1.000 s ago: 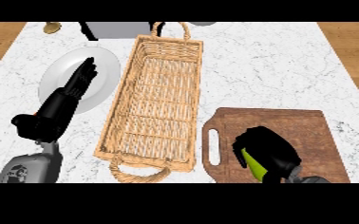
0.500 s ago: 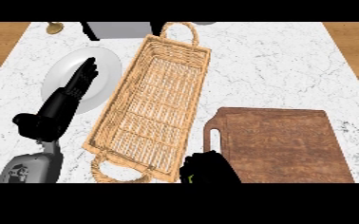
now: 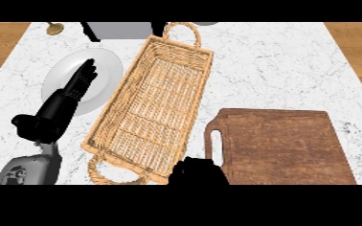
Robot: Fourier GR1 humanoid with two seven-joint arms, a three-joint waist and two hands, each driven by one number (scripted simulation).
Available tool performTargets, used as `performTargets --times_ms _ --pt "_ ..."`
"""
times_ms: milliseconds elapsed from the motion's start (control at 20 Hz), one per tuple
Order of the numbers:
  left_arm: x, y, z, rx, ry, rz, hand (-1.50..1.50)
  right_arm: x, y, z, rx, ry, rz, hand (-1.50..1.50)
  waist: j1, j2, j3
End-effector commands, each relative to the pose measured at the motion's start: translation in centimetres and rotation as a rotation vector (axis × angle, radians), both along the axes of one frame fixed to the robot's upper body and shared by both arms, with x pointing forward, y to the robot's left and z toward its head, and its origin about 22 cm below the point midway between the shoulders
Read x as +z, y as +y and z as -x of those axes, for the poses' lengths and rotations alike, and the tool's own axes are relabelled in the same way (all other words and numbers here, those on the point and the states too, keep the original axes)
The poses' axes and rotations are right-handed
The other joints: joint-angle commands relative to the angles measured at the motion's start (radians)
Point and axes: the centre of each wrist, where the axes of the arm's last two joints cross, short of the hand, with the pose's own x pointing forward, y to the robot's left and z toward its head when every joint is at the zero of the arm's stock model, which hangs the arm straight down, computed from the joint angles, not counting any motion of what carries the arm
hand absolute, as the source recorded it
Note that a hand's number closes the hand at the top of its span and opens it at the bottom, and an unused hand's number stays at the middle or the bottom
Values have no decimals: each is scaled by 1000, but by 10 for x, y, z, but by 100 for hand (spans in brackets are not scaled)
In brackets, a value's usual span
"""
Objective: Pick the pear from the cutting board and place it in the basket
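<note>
Head view: the right robot hand (image 3: 199, 172) sits low between the basket (image 3: 152, 107) and the cutting board (image 3: 283, 146) — fingers curled, presumably round the pear, which is hidden. The left robot hand (image 3: 67, 100) rests with fingers straight over the plate (image 3: 106, 67) — out of the way.

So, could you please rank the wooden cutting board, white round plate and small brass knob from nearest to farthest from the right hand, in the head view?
From the right hand:
1. Wooden cutting board, just right of it.
2. White round plate, upper left.
3. Small brass knob, far top-left corner.
</note>
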Motion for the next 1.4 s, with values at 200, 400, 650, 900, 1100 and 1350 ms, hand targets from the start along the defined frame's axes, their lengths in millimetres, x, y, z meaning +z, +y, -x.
performTargets --times_ms 200,400,650,900,1100,1350 --pt "-1 1 -2 -2 11 4 0 38 29 28 -115 -16 -210 150 -9 1 -5" --pt "1 7 2 3 -10 -10 0 45 31 22 -199 -51 -177 150 2 0 -6" --pt "-3 -5 0 -35 -7 2 0 59 34 9 -286 -100 -190 150 22 13 -6" --pt "-1 -7 -3 -39 -13 3 0 76 38 -6 -410 -146 -201 150 37 14 -6" --pt "2 -16 -8 -44 -13 0 0 100 38 -23 -496 -197 -273 150 43 18 -4" --pt "9 -22 -12 -81 -29 10 0 122 45 -55 -608 -232 -279 150 66 21 -4"
